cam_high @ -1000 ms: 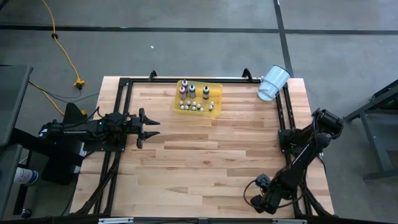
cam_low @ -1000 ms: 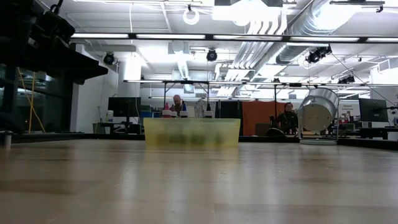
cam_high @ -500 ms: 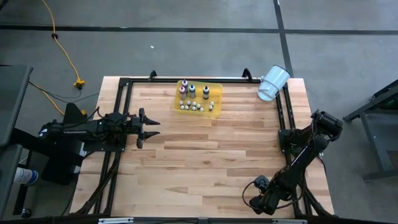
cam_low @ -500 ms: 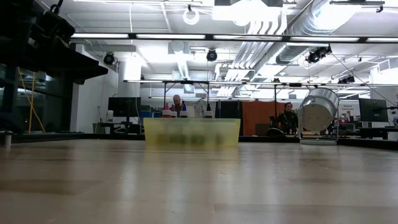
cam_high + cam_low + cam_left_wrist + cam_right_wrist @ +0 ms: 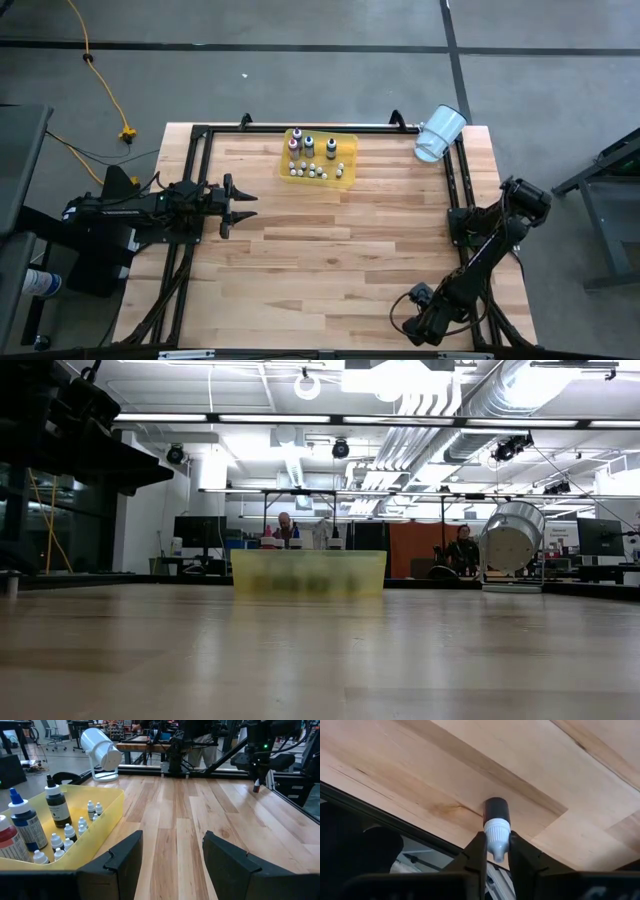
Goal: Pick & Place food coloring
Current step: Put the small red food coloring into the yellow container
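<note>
Translucent yellow tray (image 5: 346, 176), white lamp (image 5: 438, 132), pale striped wooden table (image 5: 330, 250).

Surface (image 5: 330, 250): light wood planks with a black frame along its edges. Yellow tray (image 5: 347, 175) sits on it at 12 o'clock, near the far edge. White lamp stands at about 1 o'clock, at the far right corner. One small dark bottle with a pale cap (image 5: 496, 822) stands on the wood at about 5 o'clock, close to the near right edge.
</note>
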You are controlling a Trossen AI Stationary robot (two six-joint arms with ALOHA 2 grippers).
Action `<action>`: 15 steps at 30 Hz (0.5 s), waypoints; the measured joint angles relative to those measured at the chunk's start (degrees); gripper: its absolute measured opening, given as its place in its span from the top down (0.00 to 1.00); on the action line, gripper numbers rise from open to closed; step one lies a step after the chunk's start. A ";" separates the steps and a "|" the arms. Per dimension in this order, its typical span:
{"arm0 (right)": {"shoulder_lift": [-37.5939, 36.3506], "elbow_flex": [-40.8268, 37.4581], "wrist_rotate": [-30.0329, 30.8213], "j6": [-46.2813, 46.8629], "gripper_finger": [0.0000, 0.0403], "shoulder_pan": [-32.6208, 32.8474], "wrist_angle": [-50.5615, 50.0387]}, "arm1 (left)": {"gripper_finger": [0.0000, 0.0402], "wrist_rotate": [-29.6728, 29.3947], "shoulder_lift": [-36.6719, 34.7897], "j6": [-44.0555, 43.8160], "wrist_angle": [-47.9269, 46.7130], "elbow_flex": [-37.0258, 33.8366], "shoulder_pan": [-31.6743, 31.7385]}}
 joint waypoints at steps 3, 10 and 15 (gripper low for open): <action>-0.04 0.00 0.00 -0.02 0.88 0.00 0.25 | 0.51 0.00 0.00 -0.01 0.00 0.00 -0.01; -0.30 0.00 0.34 -0.30 0.88 -0.25 0.61 | 0.51 0.01 0.00 0.00 0.01 0.00 -0.02; -0.52 0.00 0.49 -1.09 0.88 -0.41 0.91 | 0.51 0.01 0.00 0.00 0.00 0.00 0.00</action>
